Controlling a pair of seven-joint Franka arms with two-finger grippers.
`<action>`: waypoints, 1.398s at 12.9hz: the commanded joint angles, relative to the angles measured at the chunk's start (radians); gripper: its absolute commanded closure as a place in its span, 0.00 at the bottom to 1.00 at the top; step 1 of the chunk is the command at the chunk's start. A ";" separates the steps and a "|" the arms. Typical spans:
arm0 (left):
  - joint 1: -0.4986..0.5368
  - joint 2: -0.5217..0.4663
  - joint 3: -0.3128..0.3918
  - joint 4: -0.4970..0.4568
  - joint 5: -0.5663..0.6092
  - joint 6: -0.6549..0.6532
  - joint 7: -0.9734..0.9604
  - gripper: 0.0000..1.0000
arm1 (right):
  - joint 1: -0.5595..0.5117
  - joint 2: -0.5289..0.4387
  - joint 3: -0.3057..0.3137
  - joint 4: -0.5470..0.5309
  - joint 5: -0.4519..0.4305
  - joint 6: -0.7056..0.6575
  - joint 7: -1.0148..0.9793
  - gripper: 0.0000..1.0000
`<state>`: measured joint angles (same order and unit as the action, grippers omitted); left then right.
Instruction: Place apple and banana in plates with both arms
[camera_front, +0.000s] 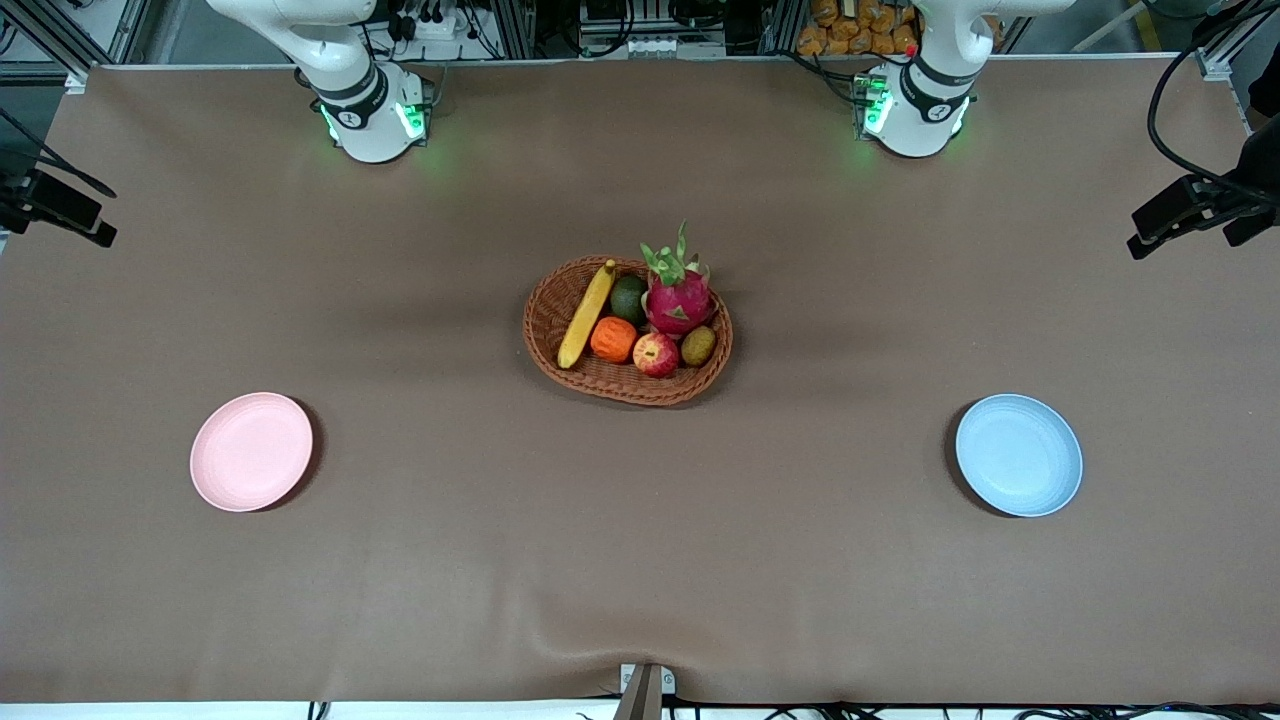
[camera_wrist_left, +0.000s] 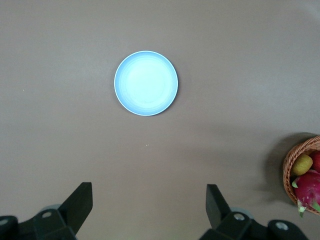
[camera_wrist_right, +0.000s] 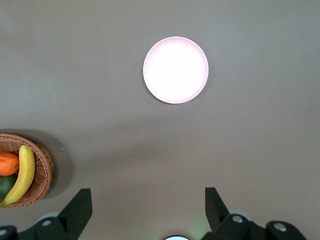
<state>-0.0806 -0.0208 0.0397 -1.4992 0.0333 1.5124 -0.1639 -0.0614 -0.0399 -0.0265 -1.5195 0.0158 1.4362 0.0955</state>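
Observation:
The red apple (camera_front: 656, 354) and the yellow banana (camera_front: 587, 314) lie in the brown wicker basket (camera_front: 553, 300) at the table's middle. The banana also shows in the right wrist view (camera_wrist_right: 21, 174). The pink plate (camera_front: 251, 451) lies toward the right arm's end, also in the right wrist view (camera_wrist_right: 175, 70). The blue plate (camera_front: 1018, 455) lies toward the left arm's end, also in the left wrist view (camera_wrist_left: 146, 83). My left gripper (camera_wrist_left: 149, 202) is open and empty, high over bare table. My right gripper (camera_wrist_right: 148, 207) is open and empty, high over bare table. Both arms wait.
The basket also holds an orange ridged fruit (camera_front: 613, 339), a pink dragon fruit (camera_front: 678, 295), a dark green fruit (camera_front: 628, 298) and a brownish fruit (camera_front: 698, 345). My black grippers hang at both table ends. The arm bases (camera_front: 375, 115) stand along the table edge farthest from the front camera.

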 joint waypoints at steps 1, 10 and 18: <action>-0.008 0.027 0.000 0.033 0.017 -0.020 0.014 0.00 | -0.005 0.011 0.004 0.022 0.012 -0.011 0.012 0.00; -0.011 0.033 -0.004 0.019 0.019 -0.020 0.021 0.00 | -0.001 0.012 0.004 0.022 0.012 -0.010 0.012 0.00; -0.082 0.093 -0.023 0.022 0.003 -0.008 0.000 0.00 | 0.023 0.035 0.008 0.024 0.013 0.022 0.013 0.00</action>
<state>-0.1501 0.0570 0.0200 -1.4981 0.0333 1.5122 -0.1603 -0.0536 -0.0166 -0.0194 -1.5195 0.0167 1.4505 0.0954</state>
